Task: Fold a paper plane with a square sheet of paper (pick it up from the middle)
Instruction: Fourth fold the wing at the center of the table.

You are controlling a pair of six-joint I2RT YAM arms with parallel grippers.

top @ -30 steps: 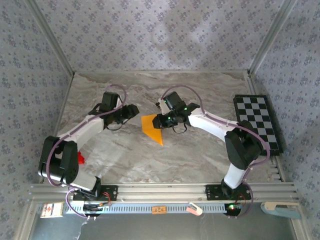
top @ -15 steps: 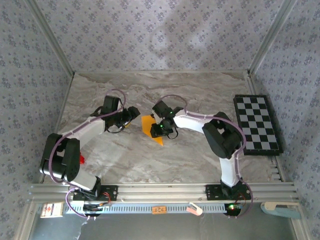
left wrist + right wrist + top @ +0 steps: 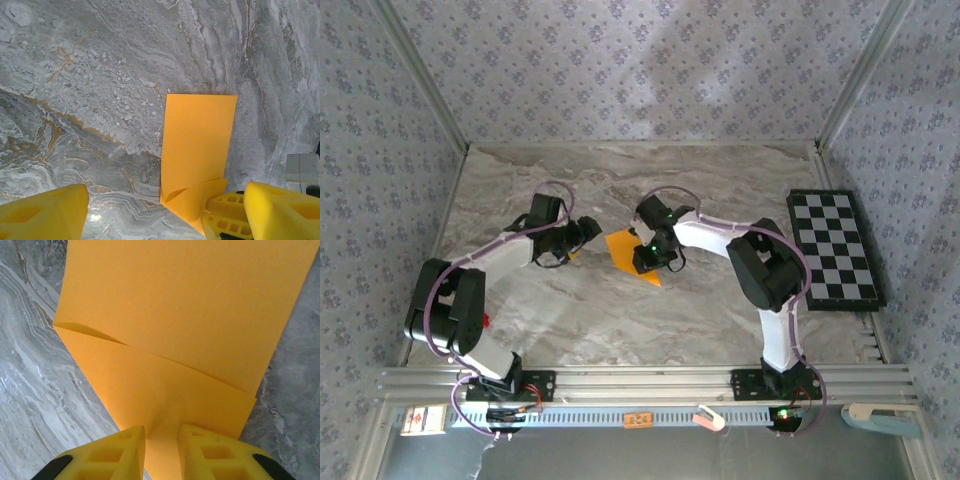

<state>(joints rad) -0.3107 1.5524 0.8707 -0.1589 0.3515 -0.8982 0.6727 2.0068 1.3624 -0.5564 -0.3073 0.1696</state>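
Compared with half a second earlier, the square sheet of paper (image 3: 622, 247) is sitting slightly further right on the marble tabletop (image 3: 720, 180), carried along by the right gripper (image 3: 161, 437). The left gripper (image 3: 145, 210) is now sitting lower, about as far from the sheet's left edge as before.

The right jaws are pressing part open on the folded flap of the sheet, with nothing pinched between them. The left jaws are standing wide apart, holding nothing, with one finger (image 3: 272, 210) lying just beside a turned-over flap.

The sheet is lying near the table centre, between the two grippers. It is showing one crease and one lifted flap. Judging by this, the folding is only beginning: no narrow pointed dart is forming yet, and the nose folds, the centre crease and the wings are all remaining to be done.
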